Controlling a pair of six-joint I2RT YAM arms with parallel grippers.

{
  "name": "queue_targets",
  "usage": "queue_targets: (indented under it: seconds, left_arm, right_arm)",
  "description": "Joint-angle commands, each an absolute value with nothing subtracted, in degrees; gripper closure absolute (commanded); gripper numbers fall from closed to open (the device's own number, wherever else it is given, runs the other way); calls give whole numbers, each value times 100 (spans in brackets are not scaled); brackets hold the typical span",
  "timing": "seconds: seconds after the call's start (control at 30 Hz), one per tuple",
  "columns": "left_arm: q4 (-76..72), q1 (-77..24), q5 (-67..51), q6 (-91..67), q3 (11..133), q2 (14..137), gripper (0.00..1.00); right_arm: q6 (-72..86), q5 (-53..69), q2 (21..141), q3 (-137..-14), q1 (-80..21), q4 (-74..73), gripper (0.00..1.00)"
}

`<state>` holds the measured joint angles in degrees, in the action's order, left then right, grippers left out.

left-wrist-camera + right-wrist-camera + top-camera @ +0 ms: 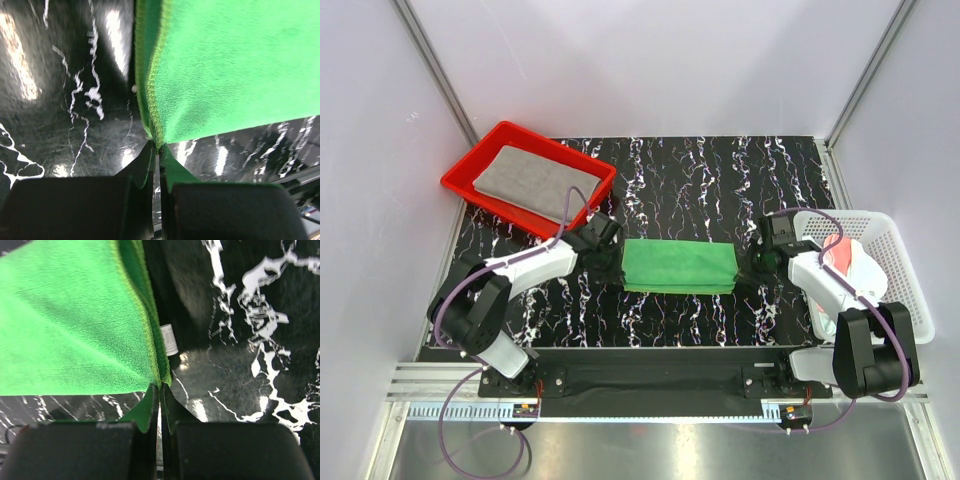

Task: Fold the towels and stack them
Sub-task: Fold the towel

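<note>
The grey towel (530,183) lies flat in the red tray (460,182) at ten o'clock on the table (720,180). The left gripper (156,150), fingers pressed together, pinches the green towel (680,266) at its nine o'clock end. That towel lies folded at the table's centre. The right gripper (160,390) pinches its three o'clock end likewise. A salmon-pink towel (838,250) sits in the white basket (905,270) at three o'clock.
</note>
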<state>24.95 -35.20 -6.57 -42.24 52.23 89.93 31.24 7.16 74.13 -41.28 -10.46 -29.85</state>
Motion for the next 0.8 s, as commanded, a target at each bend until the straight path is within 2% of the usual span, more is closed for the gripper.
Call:
queue_targets:
  seconds: [0.0, 0.37, 0.63, 0.77]
  left_arm:
    - [2312, -3551, -483, -4201, 5071, 8903, 100]
    - [2337, -3656, -405, -4263, 4904, 8842, 100]
    - [3207, -3612, -342, -4069, 5914, 8578, 100]
    - [3331, -3612, -395, -4061, 5880, 8517, 100]
  right_arm:
    - [3102, 721, 7260, -3955, -1064, -2909, 100]
    - [3287, 554, 7374, -3902, -1072, -3015, 100]
    - [3024, 589, 7120, -4710, -1072, -3664, 100]
    - [3067, 571, 6935, -4598, -1072, -3788, 100]
